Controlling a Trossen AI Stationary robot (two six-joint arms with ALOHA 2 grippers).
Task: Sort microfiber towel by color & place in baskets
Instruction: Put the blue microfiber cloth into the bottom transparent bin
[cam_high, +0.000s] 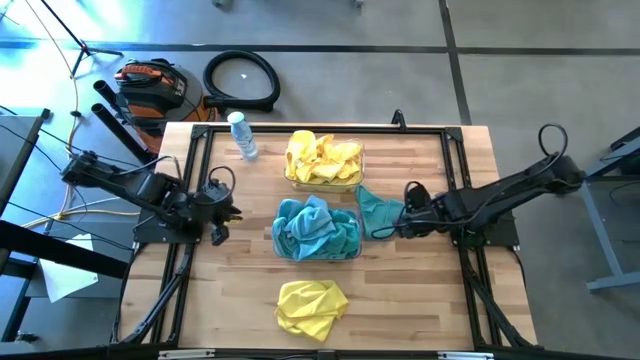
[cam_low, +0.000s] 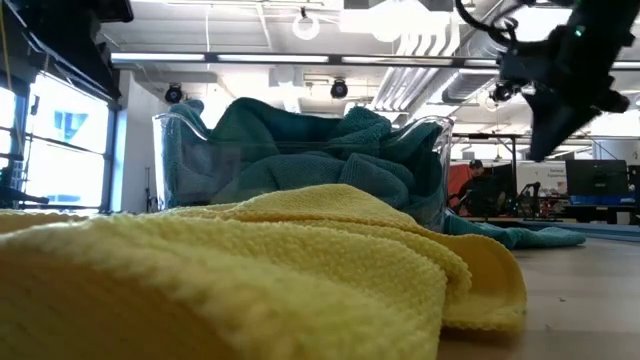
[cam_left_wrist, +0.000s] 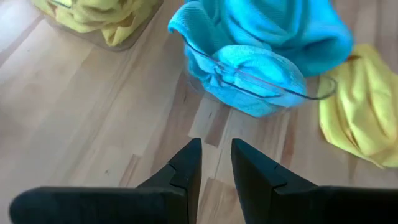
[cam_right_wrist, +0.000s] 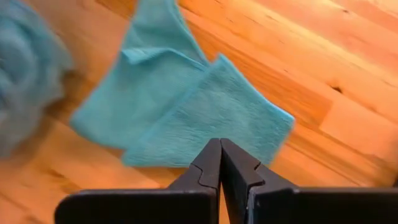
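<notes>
The right gripper (cam_right_wrist: 221, 163) hangs with its fingers pressed together on nothing, just above the near edge of a loose teal towel (cam_right_wrist: 186, 109) that lies flat and partly folded on the wooden table (cam_high: 430, 290). In the high view this towel (cam_high: 378, 212) sits on the right side of the teal basket (cam_high: 352, 250), touching or nearly touching its wall, with the right gripper (cam_high: 408, 222) at its outer edge.

The step in hand looks like picking this towel up, and the closed fingers cannot do that as they stand. To do it well, the jaws should part first, then come down over a raised fold, not over the flat single layer, so that the pads catch cloth and do not scrape wood. A lift high enough to clear the basket's rim, which is already heaped with teal cloth, would keep the towel from dragging the pile out.

The left gripper (cam_left_wrist: 214, 165) waits at the table's left side, its fingers a narrow gap apart and empty, pointed toward the teal basket (cam_left_wrist: 249, 81). The yellow basket (cam_high: 355, 180) beyond holds yellow towels, and one yellow towel (cam_high: 312, 306) still lies loose on the near part of the table.
</notes>
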